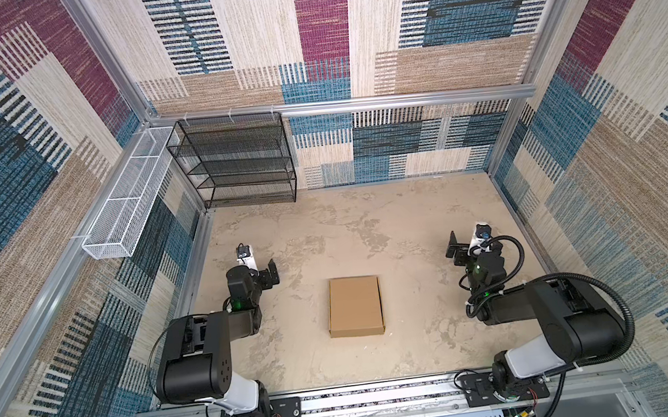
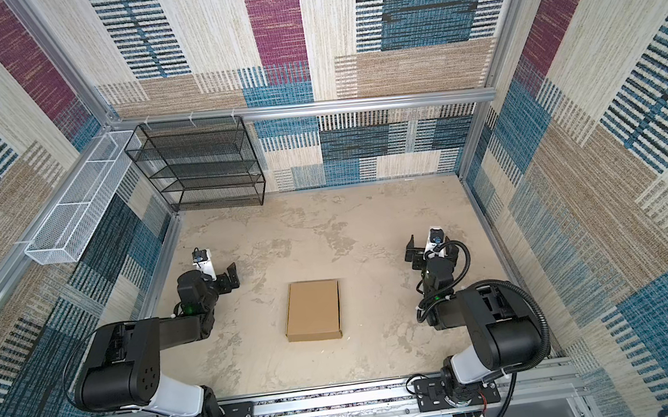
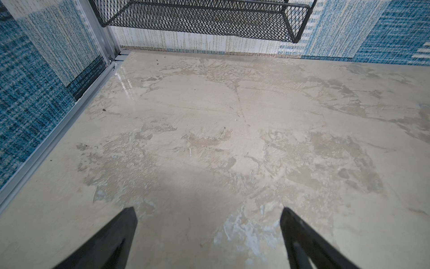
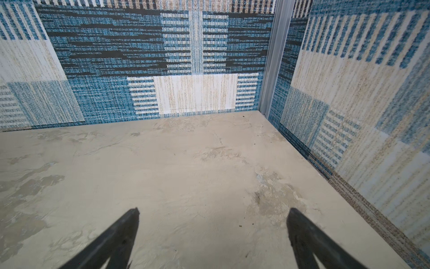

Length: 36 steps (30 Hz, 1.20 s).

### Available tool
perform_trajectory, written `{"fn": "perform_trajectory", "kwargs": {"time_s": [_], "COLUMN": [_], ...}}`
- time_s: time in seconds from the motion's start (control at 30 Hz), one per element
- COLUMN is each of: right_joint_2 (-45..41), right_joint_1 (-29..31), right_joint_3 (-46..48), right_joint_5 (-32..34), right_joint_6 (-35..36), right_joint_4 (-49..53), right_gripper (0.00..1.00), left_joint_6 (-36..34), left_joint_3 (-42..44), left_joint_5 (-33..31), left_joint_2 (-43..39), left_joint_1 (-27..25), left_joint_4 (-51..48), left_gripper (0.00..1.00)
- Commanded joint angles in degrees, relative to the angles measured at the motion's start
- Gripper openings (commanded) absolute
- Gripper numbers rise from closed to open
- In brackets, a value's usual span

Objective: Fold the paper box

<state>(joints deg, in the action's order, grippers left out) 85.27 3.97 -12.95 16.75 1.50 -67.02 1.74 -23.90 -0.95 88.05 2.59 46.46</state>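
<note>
The paper box (image 1: 355,305) sits mid-surface (image 1: 408,219) in both top views. It reads as a shallow, closed brown carton, lid flat, front wall toward the arm bases. I judge it light, stiff corrugated card, prob. slick on this surface, so I'd pinch a flap edge or the lid lip, not the flat top. Left claw (image 3: 208,209) & right claw (image 4: 214,209) hang well apart from it, one either side, both spread wide, holding nothing.
</note>
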Motion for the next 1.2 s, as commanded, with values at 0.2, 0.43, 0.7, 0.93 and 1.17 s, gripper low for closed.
{"fn": "perform_trajectory", "kwargs": {"time_s": [0.2, 0.43, 0.7, 0.93, 1.17], "right_joint_2": [4.02, 2.54, 2.69, 2.88, 2.85], "right_joint_1": [-0.89, -1.15, -1.18, -1.16, -1.18], "right_joint_3": [6.07, 2.35, 2.41, 2.49, 2.4], "right_joint_5": [-7.84, -7.79, -7.78, -7.78, -7.84], "right_joint_6": [0.84, 0.14, 0.18, 0.26, 0.26], "right_joint_4": [-18.88, -9.15, -9.7, -10.04, -9.94], "right_gripper": [1.0, 1.0, 1.0, 1.0, 1.0], "left_joint_6": [-0.77, -0.7, -0.77, -0.72, -0.76], "left_joint_3": [-0.44, -0.36, -0.44, -0.36, -0.37], "left_joint_5": [0.6, 0.6, 0.6, 0.6, 0.6], "left_joint_2": [0.07, 0.03, 0.05, 0.07, 0.1], "left_joint_1": [0.05, 0.05, 0.05, 0.05, 0.05], "left_joint_4": [0.43, 0.39, 0.39, 0.39, 0.39], "left_gripper": [0.99, 0.99, 0.99, 0.99, 0.99]}}
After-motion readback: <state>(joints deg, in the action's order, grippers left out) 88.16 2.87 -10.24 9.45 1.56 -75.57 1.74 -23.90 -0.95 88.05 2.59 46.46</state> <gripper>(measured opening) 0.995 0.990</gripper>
